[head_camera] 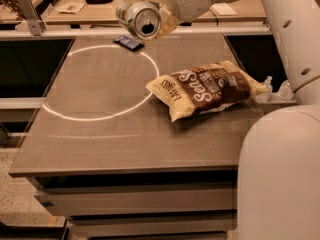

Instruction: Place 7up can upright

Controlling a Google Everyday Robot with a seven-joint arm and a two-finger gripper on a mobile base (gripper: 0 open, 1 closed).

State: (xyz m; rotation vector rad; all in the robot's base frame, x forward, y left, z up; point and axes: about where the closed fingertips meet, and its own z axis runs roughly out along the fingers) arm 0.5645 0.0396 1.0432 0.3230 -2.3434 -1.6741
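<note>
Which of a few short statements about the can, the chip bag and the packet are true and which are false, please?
The 7up can stands upright on the table. False: the gripper holds it in the air, sideways, one end toward the camera.
The chip bag lies on the table. True.
The dark-blue packet rests on the chip bag. False: it lies apart, near the table's far edge.
The gripper hangs above the table's far part. True.
</note>
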